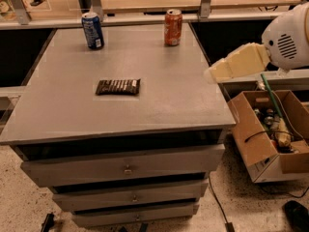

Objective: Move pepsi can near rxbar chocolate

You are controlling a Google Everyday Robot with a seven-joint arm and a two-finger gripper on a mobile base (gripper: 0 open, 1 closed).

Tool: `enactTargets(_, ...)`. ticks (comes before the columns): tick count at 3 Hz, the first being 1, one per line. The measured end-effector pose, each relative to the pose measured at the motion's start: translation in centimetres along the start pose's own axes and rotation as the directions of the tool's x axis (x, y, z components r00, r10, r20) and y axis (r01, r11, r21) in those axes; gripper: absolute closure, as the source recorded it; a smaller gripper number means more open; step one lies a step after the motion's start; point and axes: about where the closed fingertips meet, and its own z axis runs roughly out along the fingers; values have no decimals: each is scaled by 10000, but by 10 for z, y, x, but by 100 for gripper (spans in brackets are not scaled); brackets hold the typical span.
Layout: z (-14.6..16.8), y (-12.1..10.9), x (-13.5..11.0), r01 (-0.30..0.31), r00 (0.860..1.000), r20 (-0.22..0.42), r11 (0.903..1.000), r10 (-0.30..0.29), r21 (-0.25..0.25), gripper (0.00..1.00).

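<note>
pepsi can (92, 30): upright, far-left part of the table (169, 100).
rxbar (118, 86): flat, mid-table, long axis left-right, nearer the camera than the can.
gripper (217, 72): off the table's right edge; jaws' state can't be told.
your reach: to the right, well apart from the can.

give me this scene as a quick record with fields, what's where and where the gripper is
surface: gray cabinet top, drawers below
pepsi can: upright, back left of the top
rxbar chocolate: lying flat, mid top, nearer the front than the pepsi can and well apart from it
orange-red can: upright, at the back, right of the pepsi can
gripper: by the top's right edge, holding nothing, far from both can and bar
cardboard box: on the floor right of the cabinet, clutter inside
task state: can not yet near the bar
</note>
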Motion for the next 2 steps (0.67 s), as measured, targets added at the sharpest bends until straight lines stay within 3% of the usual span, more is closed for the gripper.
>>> enactTargets(1, 11, 12, -11, -626, 9957, 663, 9977, 642, -256, 0)
enactTargets(2, 24, 29, -27, -750, 9852, 1502, 9958, 823, -534, 0)
